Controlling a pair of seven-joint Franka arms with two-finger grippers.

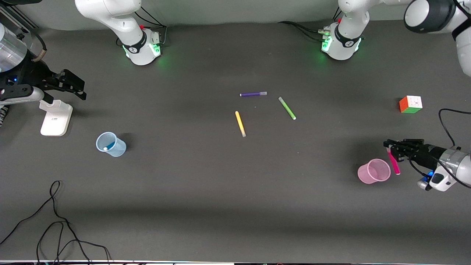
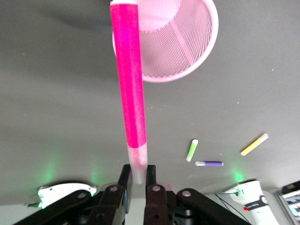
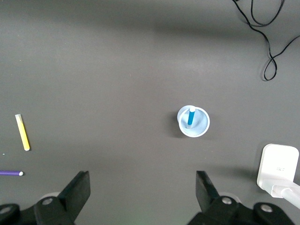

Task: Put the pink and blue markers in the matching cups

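Magenta-pink marker (image 1: 393,162), pale translucent cap pinched in left gripper (image 1: 388,146), body hanging just beside pink mesh cup (image 1: 374,171) at left arm's end of table. Pink cup holds nothing. Light-blue plastic cup (image 1: 110,144) at right arm's end holds blue marker (image 3: 190,116), standing upright. Right gripper (image 3: 142,191) spread wide, high over table near white stand (image 1: 56,117), waiting.
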